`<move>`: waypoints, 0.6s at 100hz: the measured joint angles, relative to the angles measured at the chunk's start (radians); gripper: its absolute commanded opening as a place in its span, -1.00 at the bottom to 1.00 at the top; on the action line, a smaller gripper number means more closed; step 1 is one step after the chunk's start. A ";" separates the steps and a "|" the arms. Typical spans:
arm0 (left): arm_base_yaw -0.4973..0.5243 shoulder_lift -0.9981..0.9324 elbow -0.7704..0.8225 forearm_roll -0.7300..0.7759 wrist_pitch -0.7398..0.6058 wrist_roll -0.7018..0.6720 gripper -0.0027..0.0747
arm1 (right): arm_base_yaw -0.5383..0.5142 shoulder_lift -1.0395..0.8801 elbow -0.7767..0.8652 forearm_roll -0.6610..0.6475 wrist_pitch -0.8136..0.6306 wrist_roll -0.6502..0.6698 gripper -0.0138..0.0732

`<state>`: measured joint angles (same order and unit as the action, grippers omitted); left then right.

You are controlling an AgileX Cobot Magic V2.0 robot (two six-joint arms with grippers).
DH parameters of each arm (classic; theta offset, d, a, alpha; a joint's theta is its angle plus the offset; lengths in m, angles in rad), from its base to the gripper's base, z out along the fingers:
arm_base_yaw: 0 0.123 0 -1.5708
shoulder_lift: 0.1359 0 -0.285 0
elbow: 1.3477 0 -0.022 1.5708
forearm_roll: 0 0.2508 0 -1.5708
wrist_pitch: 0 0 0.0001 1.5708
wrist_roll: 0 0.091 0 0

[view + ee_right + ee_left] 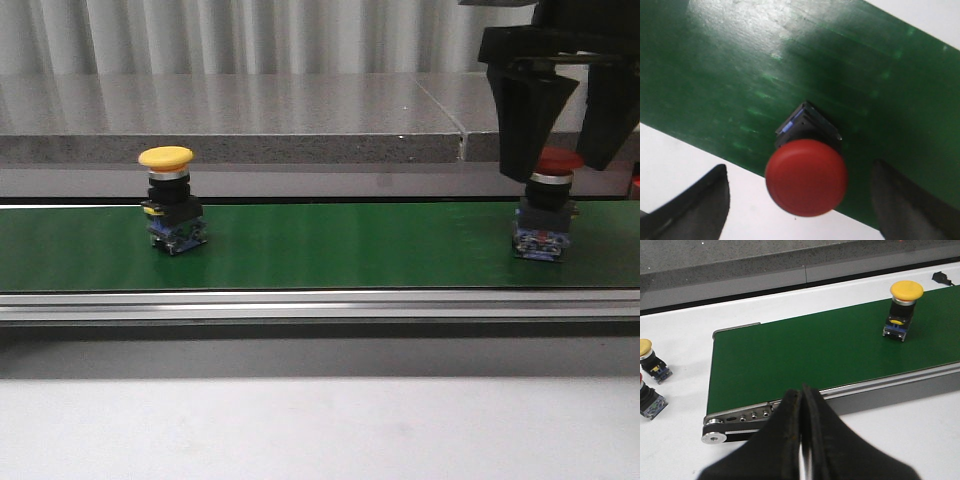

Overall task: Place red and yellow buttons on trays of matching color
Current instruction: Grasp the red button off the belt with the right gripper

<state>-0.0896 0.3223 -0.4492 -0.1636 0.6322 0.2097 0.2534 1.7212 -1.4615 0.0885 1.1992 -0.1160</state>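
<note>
A yellow button stands upright on the left part of the green belt; the left wrist view shows the yellow button too, well beyond my left gripper. That gripper is shut with nothing in it and hangs over the belt's near end. The red button stands upright at the belt's right end. My right gripper is open, one finger on each side of the cap without touching it. From the right wrist, the red button lies between the spread fingers. The trays are out of view.
The green conveyor belt runs across the white table, with a metal rail along its front. A grey stone ledge lies behind it. Two spare buttons, a yellow one and a red one, sit on the table past the belt's end roller.
</note>
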 measured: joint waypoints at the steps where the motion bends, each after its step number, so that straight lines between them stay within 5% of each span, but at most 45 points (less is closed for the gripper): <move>1: 0.000 0.000 0.000 0.000 0.000 0.000 -0.98 | 0.000 0.000 0.000 0.000 0.000 0.000 0.49; 24: 0.000 0.000 0.000 0.000 0.000 0.000 -0.98 | -0.022 0.012 0.000 -0.023 -0.002 -0.002 -0.19; 60: 0.000 0.000 0.000 0.000 0.000 0.000 -0.98 | -0.057 -0.040 -0.002 -0.025 -0.006 -0.004 -0.26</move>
<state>-0.0896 0.3223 -0.4492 -0.1636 0.6322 0.2097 0.1963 1.6811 -1.4630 0.0631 1.1936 -0.1200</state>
